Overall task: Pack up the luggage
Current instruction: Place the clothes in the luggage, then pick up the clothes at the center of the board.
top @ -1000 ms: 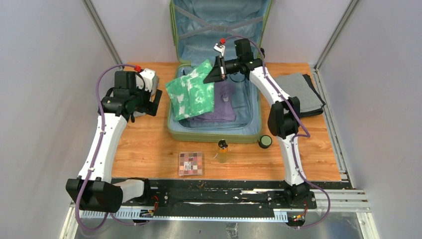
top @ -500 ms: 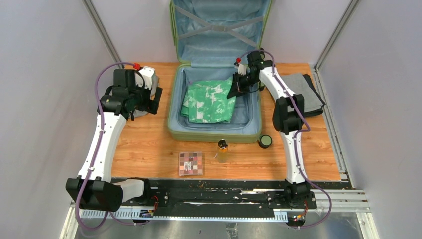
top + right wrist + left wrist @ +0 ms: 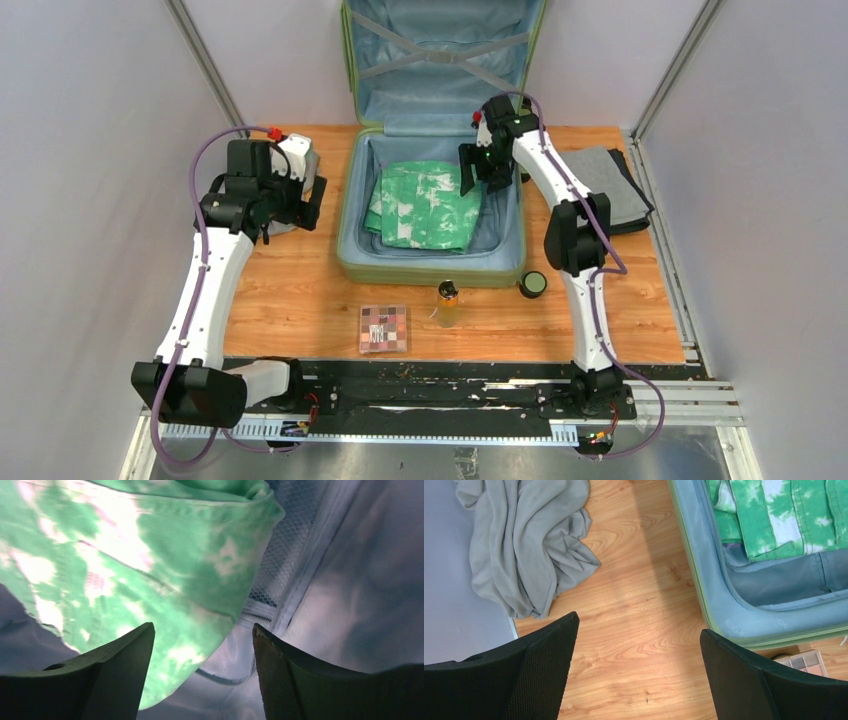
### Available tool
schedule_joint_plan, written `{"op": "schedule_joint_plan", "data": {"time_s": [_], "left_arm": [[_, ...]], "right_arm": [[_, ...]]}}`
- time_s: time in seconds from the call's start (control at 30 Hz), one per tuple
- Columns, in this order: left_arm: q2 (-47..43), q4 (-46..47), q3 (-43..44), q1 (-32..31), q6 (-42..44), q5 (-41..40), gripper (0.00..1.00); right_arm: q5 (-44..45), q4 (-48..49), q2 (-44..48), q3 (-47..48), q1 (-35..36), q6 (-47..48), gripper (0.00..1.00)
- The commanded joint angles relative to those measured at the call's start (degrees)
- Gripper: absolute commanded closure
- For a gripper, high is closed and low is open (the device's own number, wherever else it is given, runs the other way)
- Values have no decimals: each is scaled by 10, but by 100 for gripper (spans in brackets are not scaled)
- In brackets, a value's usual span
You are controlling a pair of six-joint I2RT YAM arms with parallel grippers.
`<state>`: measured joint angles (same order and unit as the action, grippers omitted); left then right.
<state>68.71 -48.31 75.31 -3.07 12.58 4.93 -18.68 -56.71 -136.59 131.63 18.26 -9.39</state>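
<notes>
The luggage [image 3: 430,272] lies open at the back of the table, light-green shell, blue lining, its lid [image 3: 440,60] standing up. A green-and-white tie-dye garment [image 3: 425,205] lies flat inside it. My right gripper [image 3: 467,178] hovers over the garment's right rear corner, open, with nothing between its fingers; in the right wrist view the gripper [image 3: 202,635] spans the garment's edge [image 3: 125,555] and the lining [image 3: 350,580]. My left gripper [image 3: 312,205] is open over bare wood left of the luggage. Its own view shows the gripper [image 3: 639,625] empty, the luggage's rim [image 3: 704,605] at right.
A crumpled grey cloth [image 3: 524,545] lies at the table's left edge by my left gripper. A folded grey garment [image 3: 605,185] sits right of the luggage. In front of the luggage stand a makeup palette [image 3: 383,328], an amber bottle [image 3: 447,303] and a round jar [image 3: 533,284].
My right gripper carried the green garment from over the luggage's left rim down into it, covering a purple garment, then opened and let go. The left arm stayed still.
</notes>
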Motion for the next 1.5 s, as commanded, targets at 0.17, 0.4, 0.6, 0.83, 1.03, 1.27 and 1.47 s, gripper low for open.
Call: {"op": "schedule_joint_plan", "data": {"time_s": [0.17,0.4,0.6,0.83,1.03,1.27,1.47], "left_arm": [[-16,-4,-2,5,6,15,3],[-14,-13,-12,5,3,17,3],[-18,-24,-22,5,5,22,3],[-15,-24,-24,5,1,21,2],[-6,-25,-9,5,-4,-1,0],[12,-25,1,24,-4,-1,0],[23,-25,13,29,-5,-15,0]], "right_arm": [[-113,128,128,-22,73,-44,36],[-212,270,-6,-33,95,-165,57],[-150,283,-78,-37,96,-167,46],[-119,272,-32,-46,107,-130,25],[-45,236,122,-64,115,-70,0],[164,247,353,-255,64,-58,0],[51,245,440,-414,-140,-168,0]]}}
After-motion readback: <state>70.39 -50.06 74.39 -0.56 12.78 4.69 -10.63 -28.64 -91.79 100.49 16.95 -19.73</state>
